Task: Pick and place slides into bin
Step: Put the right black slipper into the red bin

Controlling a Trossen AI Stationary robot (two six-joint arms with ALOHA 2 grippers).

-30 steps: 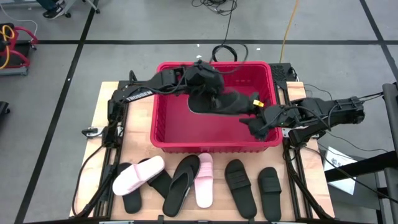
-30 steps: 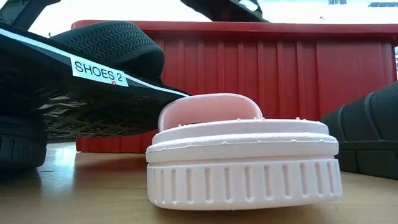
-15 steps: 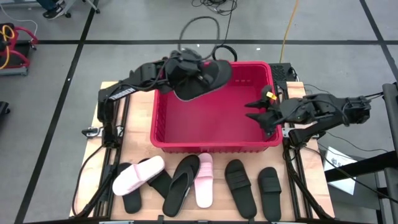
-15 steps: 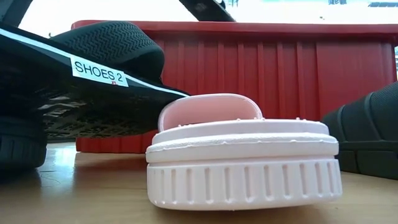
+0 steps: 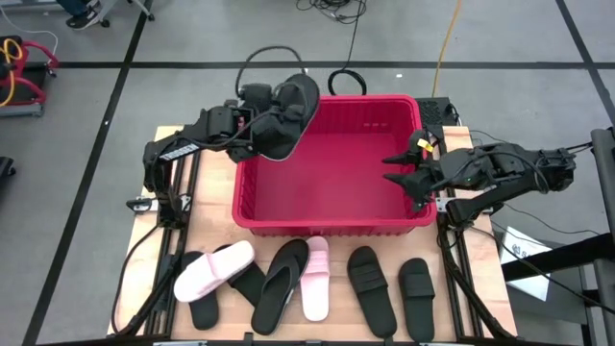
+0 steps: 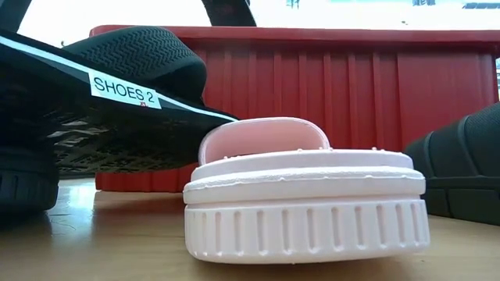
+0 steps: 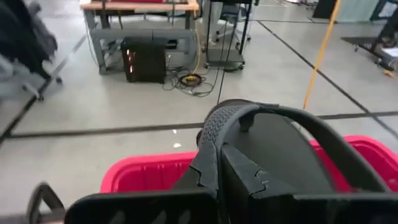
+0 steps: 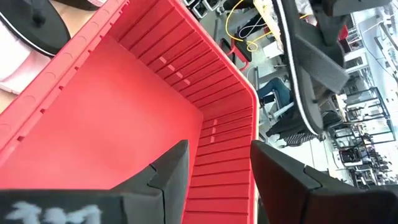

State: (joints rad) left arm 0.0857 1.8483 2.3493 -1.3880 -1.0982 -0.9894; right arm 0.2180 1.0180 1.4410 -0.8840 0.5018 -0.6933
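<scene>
My left gripper (image 5: 261,125) is shut on a black slide (image 5: 286,115) and holds it in the air over the far left corner of the red bin (image 5: 252,207). In the left wrist view the slide's ribbed strap (image 7: 217,124) arches just beyond the fingers. My right gripper (image 5: 399,169) hangs open over the bin's right side, its fingers (image 8: 166,175) spread above the bare red floor. Several more slides lie in a row on the table before the bin, among them two pink ones (image 5: 213,269) (image 5: 315,279). My left gripper grips the black slide at one long side, where the strap meets the sole (image 7: 214,155); the fingers themselves hide the exact spot. They reach in from the table's left, slanting a little downward. The slide is lifted clear of bin and table, and tilted.
Black slides (image 5: 372,288) (image 5: 416,296) (image 5: 282,284) lie between the bin and the table's near edge. In the low view a pink slide (image 6: 305,195) and a black one labelled SHOES 2 (image 6: 117,94) stand close before the bin's wall (image 6: 351,94).
My left gripper has risen and gone toward the table's far left, rolling its wrist. The black slide has come up from over the bin's middle to above the bin's far left corner and turned over with it. My right gripper has drawn back slightly toward the right edge and stays open.
</scene>
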